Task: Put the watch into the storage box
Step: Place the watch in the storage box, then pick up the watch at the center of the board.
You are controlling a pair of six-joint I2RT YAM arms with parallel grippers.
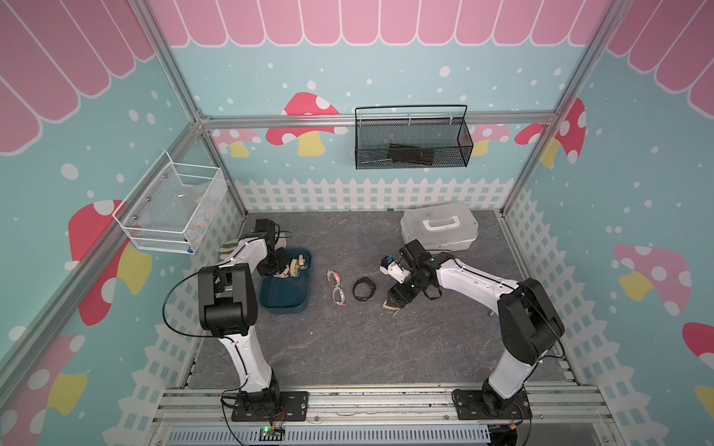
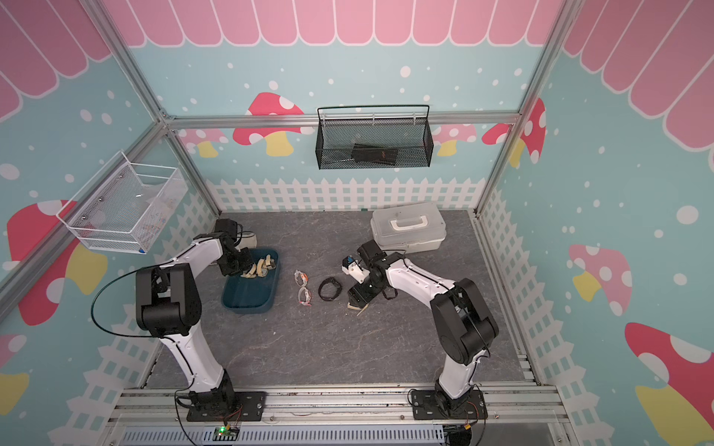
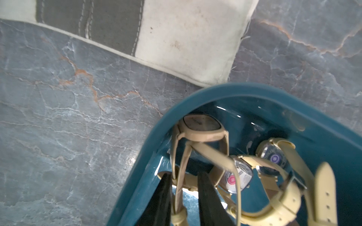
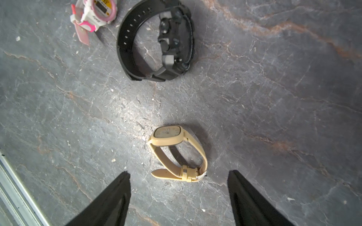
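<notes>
In both top views the right arm (image 1: 471,278) conceals most of the beige rubber-strap wristwatch (image 1: 387,305). Right wrist view: pink-and-white plastic watch (image 4: 92,17) cropped at frame edge. Left wrist view: dark teal plastic bin (image 3: 168,119) cropped likewise.

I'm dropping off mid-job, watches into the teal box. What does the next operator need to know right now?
Left hand: over the storage box, jaws slightly apart around the strap of a beige watch that leans on the box wall; not clamped.
Right hand: open and empty, poised over the tabletop beige watch.
Done: two more beige watches lie in the box.
Left: tabletop beige watch, black watch and pink-and-white watch, all on the table.
</notes>
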